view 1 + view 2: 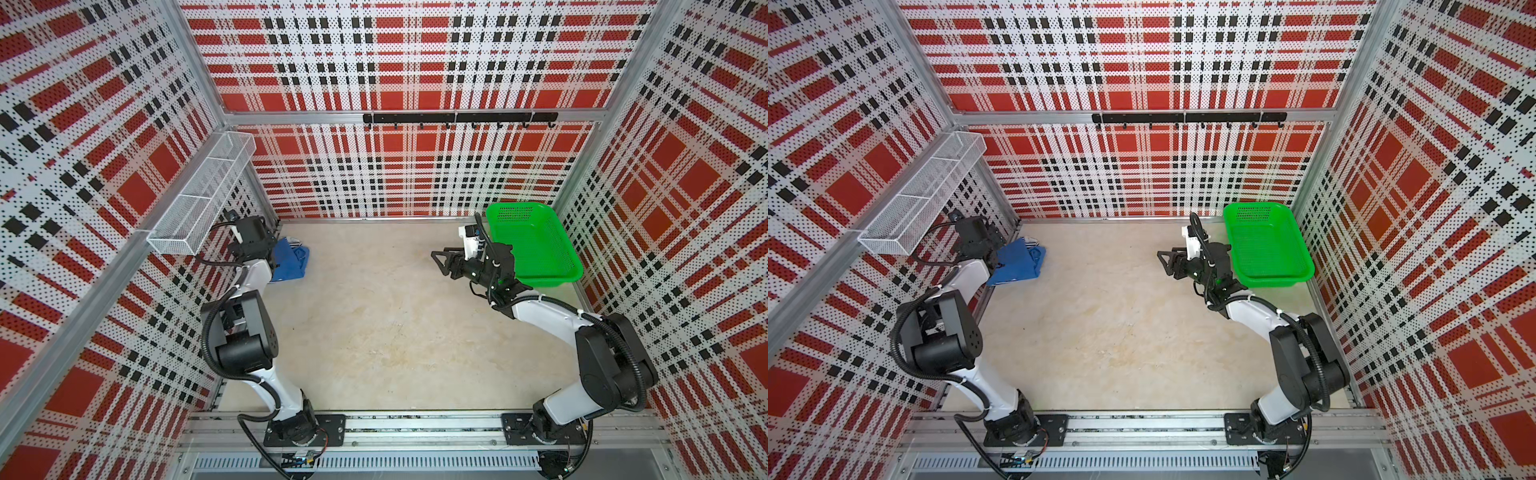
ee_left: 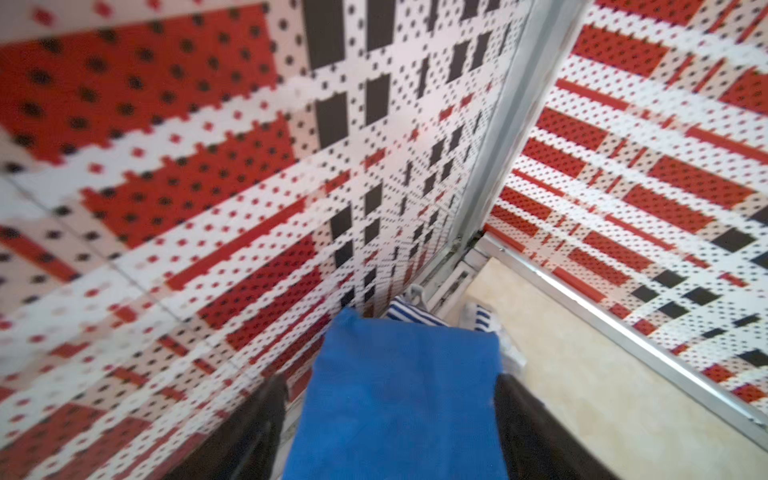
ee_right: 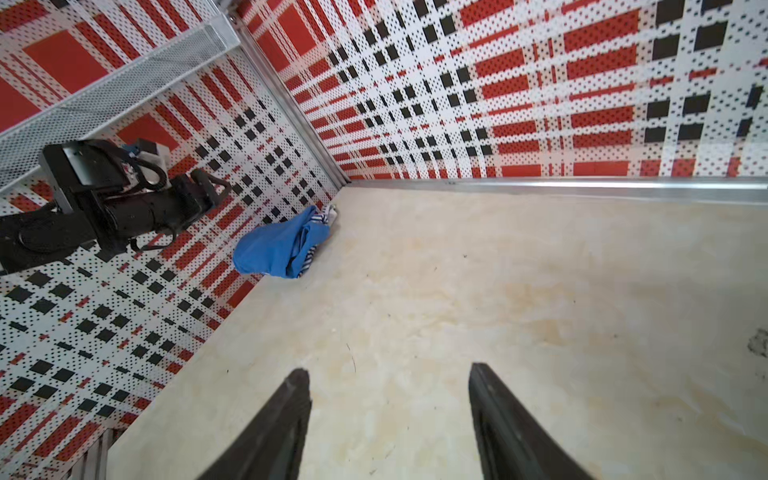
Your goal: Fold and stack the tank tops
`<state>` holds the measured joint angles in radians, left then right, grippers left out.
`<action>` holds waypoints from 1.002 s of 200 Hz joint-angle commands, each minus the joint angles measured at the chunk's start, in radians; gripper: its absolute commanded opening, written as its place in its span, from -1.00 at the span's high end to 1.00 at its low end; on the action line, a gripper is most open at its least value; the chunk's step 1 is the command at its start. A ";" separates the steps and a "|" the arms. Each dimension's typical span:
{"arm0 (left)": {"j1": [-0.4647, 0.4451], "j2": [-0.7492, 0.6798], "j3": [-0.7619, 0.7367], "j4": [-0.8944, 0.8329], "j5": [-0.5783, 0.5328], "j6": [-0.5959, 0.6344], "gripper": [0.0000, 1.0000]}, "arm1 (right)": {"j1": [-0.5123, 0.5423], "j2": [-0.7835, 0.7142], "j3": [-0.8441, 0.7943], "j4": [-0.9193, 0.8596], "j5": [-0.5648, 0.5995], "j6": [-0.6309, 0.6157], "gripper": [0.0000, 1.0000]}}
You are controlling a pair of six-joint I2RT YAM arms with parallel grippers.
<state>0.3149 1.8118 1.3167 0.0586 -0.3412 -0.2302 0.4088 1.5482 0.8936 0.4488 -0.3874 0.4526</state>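
Jaws of your left gripper (image 2: 390,377) stand wide apart over the bunched royal-blue cloth tank top (image 3: 266,249), which covers the navy-and-white striped tank top (image 2: 405,311) far across from the green plastic mesh basket (image 1: 552,280), while your right gripper (image 3: 390,369), beside that basket, gapes empty.

In both top views a green plastic mesh basket (image 1: 549,279) sits at the right of the beige desk (image 1: 374,332), near the rear corner. A white wire shelf (image 1: 199,199) hangs at upper left. A black hook rail (image 1: 457,117) crosses the plaid perforated back wall (image 1: 415,62).
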 commanded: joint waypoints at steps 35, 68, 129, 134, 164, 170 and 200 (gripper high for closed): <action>0.003 0.314 0.129 -0.193 0.098 -0.049 0.21 | -0.064 -0.174 -0.066 -0.243 0.141 -0.100 -0.35; -0.062 0.335 0.118 -0.187 0.174 -0.095 0.26 | -0.179 -0.272 -0.088 -0.472 0.347 -0.188 -0.68; -0.264 0.285 0.079 -0.170 0.252 -0.179 0.20 | -0.318 -0.348 -0.290 -0.343 0.521 -0.311 -1.00; -0.279 0.272 0.072 -0.165 0.237 -0.178 0.18 | -0.320 -0.341 -0.309 -0.306 0.523 -0.311 -1.00; -0.312 0.152 0.047 -0.164 0.187 -0.131 -0.66 | -0.320 -0.254 -0.402 -0.059 0.588 -0.351 -1.00; -0.320 0.111 0.032 -0.159 0.159 -0.098 -0.81 | -0.321 -0.232 -0.413 -0.021 0.613 -0.363 -1.00; -0.377 -0.148 -0.142 -0.070 -0.011 0.003 -0.96 | -0.331 -0.108 -0.412 0.106 0.600 -0.358 -1.00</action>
<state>-0.0383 1.8832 1.2808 -0.0872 -0.2047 -0.3233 0.0891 1.3796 0.4698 0.3798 0.1864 0.1238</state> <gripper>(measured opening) 0.981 0.999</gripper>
